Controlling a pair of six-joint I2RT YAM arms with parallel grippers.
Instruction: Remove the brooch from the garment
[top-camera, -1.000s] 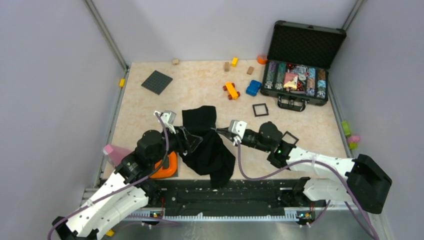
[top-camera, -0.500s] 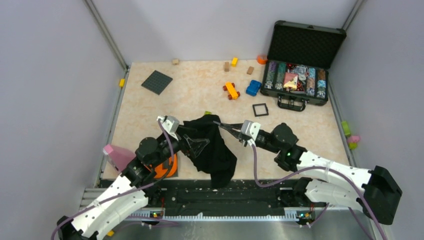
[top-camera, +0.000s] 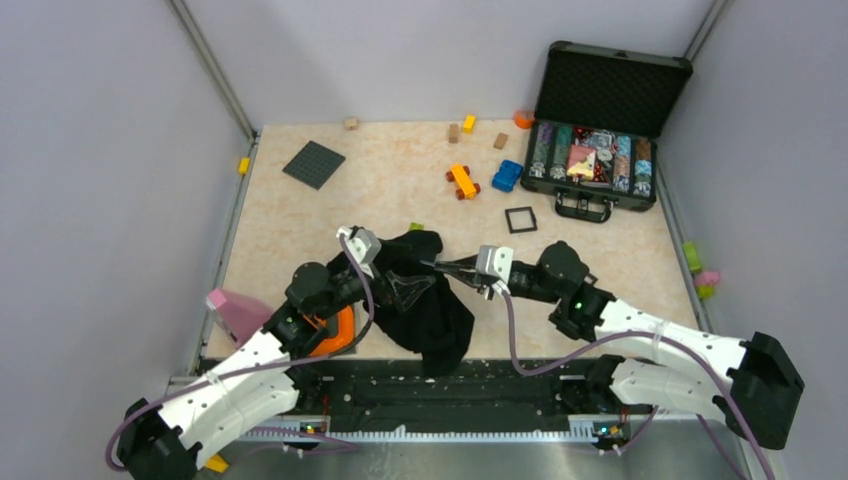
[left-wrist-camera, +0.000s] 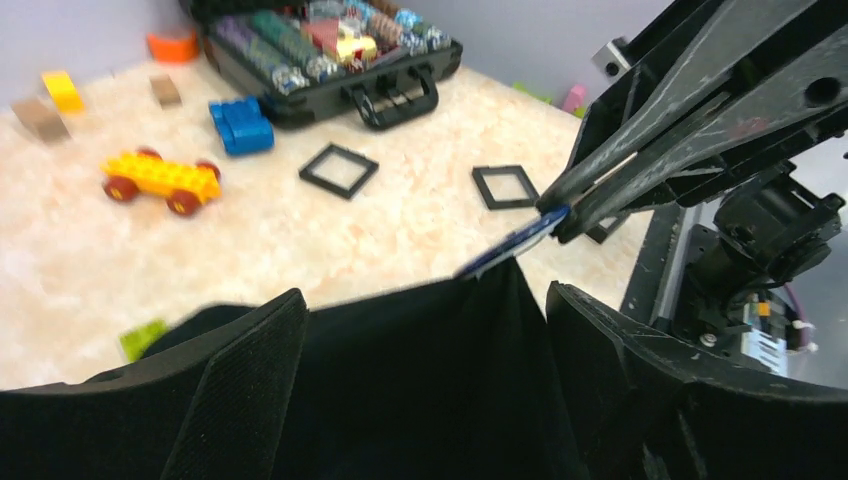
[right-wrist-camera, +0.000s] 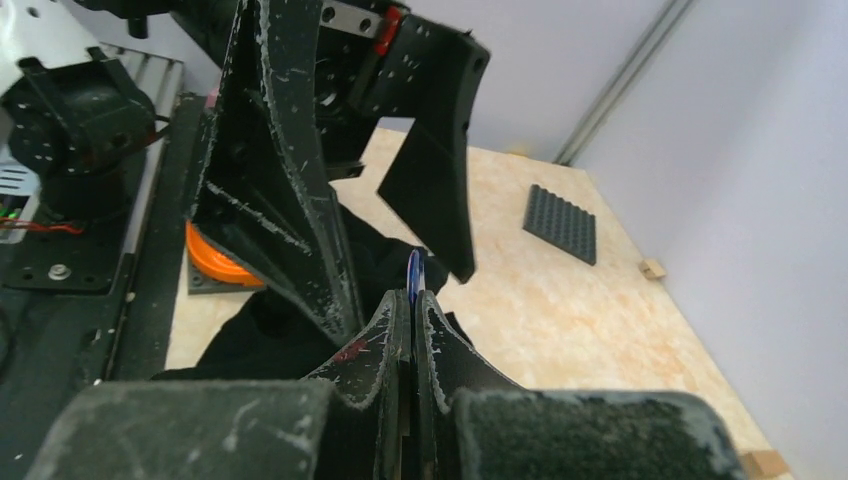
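The garment (top-camera: 425, 310) is a black cloth, bunched up between the two arms near the table's front edge. The brooch (right-wrist-camera: 415, 272) shows edge-on as a thin bluish-white disc, still against the cloth's upper edge. My right gripper (right-wrist-camera: 412, 298) is shut on it, and its tips (top-camera: 440, 266) meet the cloth from the right. In the left wrist view the brooch (left-wrist-camera: 510, 243) sticks out of those closed tips at the top of the cloth (left-wrist-camera: 400, 380). My left gripper (left-wrist-camera: 420, 300) stands open, fingers wide apart, with cloth spanning between them; in the top view it (top-camera: 400, 285) is over the cloth's left part.
An open case of poker chips (top-camera: 600, 160) stands at the back right. A black square frame (top-camera: 520, 219), a yellow toy car (top-camera: 462, 181), a blue car (top-camera: 507, 176) and a dark baseplate (top-camera: 313, 164) lie behind. An orange object (top-camera: 335, 335) and a pink one (top-camera: 235, 310) sit front left.
The left gripper has moved right and forward over the cloth. The right gripper pulled back right, then shifted left again. The cloth has been drawn up and bunched.
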